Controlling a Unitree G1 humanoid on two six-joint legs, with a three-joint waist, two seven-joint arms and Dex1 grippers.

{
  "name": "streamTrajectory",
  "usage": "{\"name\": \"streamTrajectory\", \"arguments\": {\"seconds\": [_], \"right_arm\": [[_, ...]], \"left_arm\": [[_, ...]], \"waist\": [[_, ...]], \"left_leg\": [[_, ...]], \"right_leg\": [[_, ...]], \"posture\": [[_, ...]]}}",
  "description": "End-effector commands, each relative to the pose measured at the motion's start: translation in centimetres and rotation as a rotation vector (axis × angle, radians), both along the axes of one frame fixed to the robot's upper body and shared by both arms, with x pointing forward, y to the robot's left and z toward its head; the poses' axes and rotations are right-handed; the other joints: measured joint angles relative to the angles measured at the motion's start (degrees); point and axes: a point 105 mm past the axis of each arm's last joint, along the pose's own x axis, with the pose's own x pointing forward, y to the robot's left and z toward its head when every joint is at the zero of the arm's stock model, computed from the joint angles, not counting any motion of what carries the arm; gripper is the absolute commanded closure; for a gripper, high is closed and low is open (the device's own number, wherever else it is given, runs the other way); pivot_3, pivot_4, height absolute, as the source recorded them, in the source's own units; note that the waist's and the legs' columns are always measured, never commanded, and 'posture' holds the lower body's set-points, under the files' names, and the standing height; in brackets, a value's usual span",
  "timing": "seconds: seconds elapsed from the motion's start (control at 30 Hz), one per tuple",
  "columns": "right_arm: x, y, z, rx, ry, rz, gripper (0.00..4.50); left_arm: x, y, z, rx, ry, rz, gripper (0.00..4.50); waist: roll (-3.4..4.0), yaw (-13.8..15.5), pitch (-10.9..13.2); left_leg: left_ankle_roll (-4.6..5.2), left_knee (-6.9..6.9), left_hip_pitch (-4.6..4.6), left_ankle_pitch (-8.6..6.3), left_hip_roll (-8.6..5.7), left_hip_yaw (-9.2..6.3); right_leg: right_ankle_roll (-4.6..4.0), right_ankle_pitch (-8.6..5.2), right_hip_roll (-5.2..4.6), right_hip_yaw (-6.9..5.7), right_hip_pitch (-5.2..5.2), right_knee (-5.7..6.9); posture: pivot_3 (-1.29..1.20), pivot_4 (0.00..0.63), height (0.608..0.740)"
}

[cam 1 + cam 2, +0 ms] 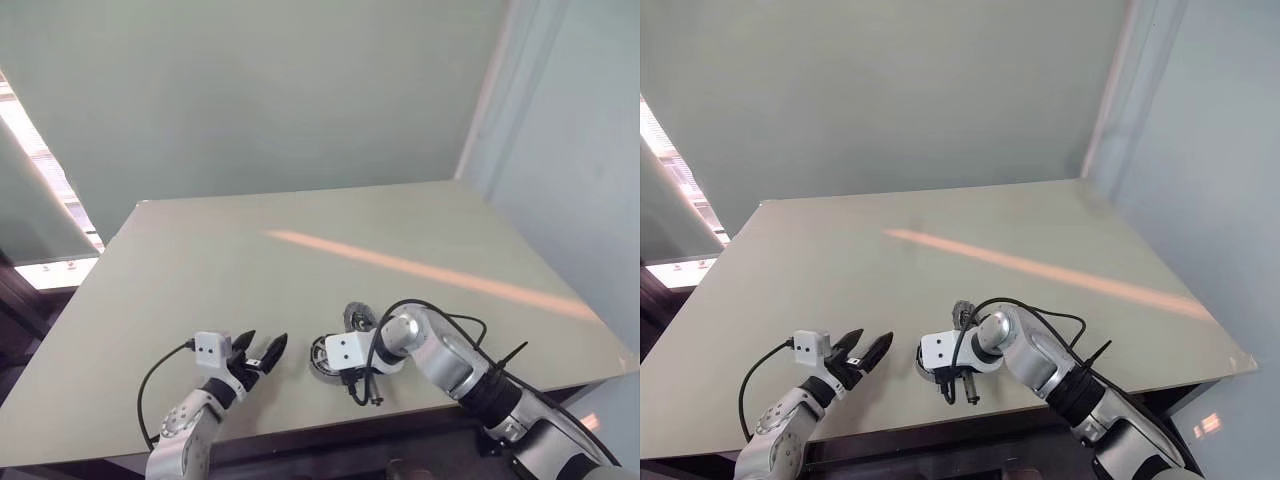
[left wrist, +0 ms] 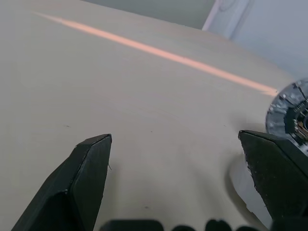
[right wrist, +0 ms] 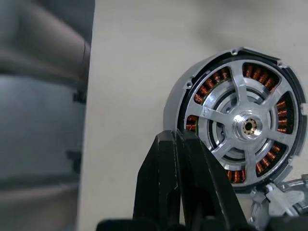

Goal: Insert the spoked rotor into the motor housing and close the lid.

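Observation:
The motor housing (image 3: 211,87) lies flat near the table's front edge, its copper windings showing. The spoked rotor (image 3: 226,103) sits inside it, silver spokes and hub facing up. My right gripper (image 3: 177,138) is shut with nothing between its fingers, tips hovering at the housing's rim. In the head views the right wrist hangs over the housing (image 1: 320,357). The lid (image 1: 357,318), a dark round disc, rests just beyond the housing. My left gripper (image 1: 262,348) stands open and empty a little to the left of the housing, low over the table.
The pale table (image 1: 300,250) stretches wide behind the parts, with an orange streak of light (image 1: 420,268) across it. Its front edge runs just below both grippers. Grey walls rise behind and to the right. Black cables loop off both wrists.

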Motion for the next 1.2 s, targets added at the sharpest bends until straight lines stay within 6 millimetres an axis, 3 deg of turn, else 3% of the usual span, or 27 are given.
{"name": "streamTrajectory", "arguments": {"seconds": [0.03, 0.43, 0.83, 0.97, 1.2], "right_arm": [[0.3, 1.4, 1.8, 0.073, -0.027, -0.089, 4.47], [0.2, 3.5, 1.3, 0.112, -0.003, -0.201, 4.47], [-0.8, 2.8, 0.8, 0.050, -0.010, -0.133, 4.47], [-1.0, 2.9, 1.2, 0.063, 0.013, -0.136, 3.56], [-0.9, 3.1, 2.6, 0.111, 0.018, -0.149, 1.09]], "left_arm": [[0.6, 1.0, 1.1, 0.008, -0.053, 0.040, 0.00], [0.4, 1.2, 0.8, 0.004, -0.051, 0.056, 0.00], [0.5, 0.9, 0.6, 0.002, -0.048, 0.048, 0.00], [0.6, 0.8, 0.5, 0.000, -0.046, 0.044, 0.00], [0.6, 0.8, 0.4, 0.000, -0.044, 0.042, 0.00]], "waist": [[0.00, 0.0, 0.0], [0.00, 0.0, 0.0], [-0.01, 0.0, 0.0], [-0.01, 0.0, 0.0], [-0.01, 0.0, 0.0]], "left_leg": [[0.00, 0.00, 0.00, 0.00, 0.00, 0.00], [-0.04, 0.00, -0.02, -0.02, 0.00, 0.00], [-0.05, -0.01, -0.03, -0.03, 0.00, -0.01], [-0.05, -0.01, -0.03, -0.03, 0.00, -0.01], [-0.05, -0.01, -0.02, -0.03, 0.00, -0.03]], "right_leg": [[0.00, 0.00, 0.00, -0.01, -0.01, 0.00], [0.00, 0.00, -0.01, -0.02, -0.02, -0.02], [0.01, -0.01, -0.01, -0.04, -0.02, -0.04], [0.01, -0.01, -0.02, -0.04, -0.02, -0.06], [0.01, -0.01, -0.02, -0.06, -0.02, -0.05]], "posture": [[0.00, 0.000, 0.740], [0.00, 0.000, 0.740], [0.00, 0.000, 0.740], [0.00, 0.000, 0.740], [0.00, 0.000, 0.740]]}}
